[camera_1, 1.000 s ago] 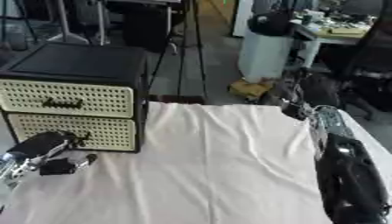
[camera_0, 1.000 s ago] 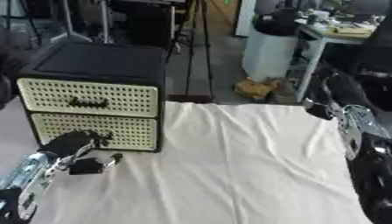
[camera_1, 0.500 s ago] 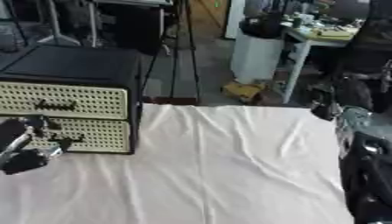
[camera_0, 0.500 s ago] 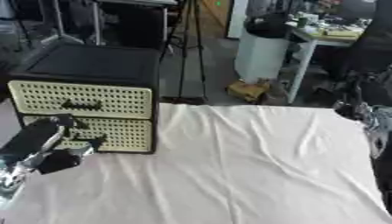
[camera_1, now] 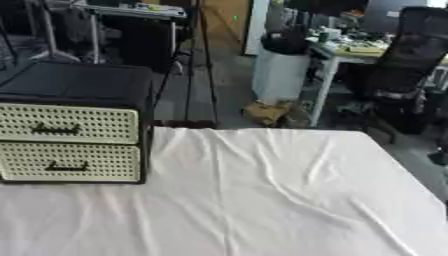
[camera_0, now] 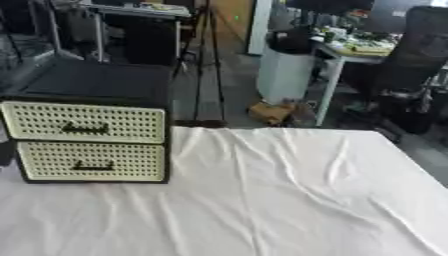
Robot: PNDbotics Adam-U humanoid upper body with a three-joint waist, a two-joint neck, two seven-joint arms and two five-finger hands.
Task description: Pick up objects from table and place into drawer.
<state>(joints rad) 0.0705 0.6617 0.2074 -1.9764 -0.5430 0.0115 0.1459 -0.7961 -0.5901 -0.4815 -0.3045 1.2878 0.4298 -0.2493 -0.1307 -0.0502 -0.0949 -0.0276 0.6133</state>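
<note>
A black two-drawer cabinet (camera_0: 87, 125) with cream perforated drawer fronts stands at the far left of the table, resting on the wrinkled white cloth (camera_0: 280, 200) that covers the whole tabletop. Its upper drawer (camera_0: 85, 122) and lower drawer (camera_0: 92, 161) are both pushed in flush with the frame, each with a small dark handle near the middle of its front. The cabinet's flat black top (camera_1: 74, 82) carries nothing that can be made out. Only the tip of the right robot hand shows, at the right edge of the right eye view, so how the fingers stand, and whether they have hold of anything, cannot be told. No loose object to be picked up can be seen on the cloth to the right of the cabinet or in front of it; only folds and creases run across the fabric from the far edge toward the near edge. Beyond the far edge of the table, a pale cylindrical bin (camera_0: 284, 70) with a dark top stands on the grey floor, with a small brown cardboard box (camera_0: 269, 111) on the floor just near it. To the far right a black office chair (camera_0: 411, 60) stands beside a white desk (camera_0: 350, 50) cluttered with small items.
</note>
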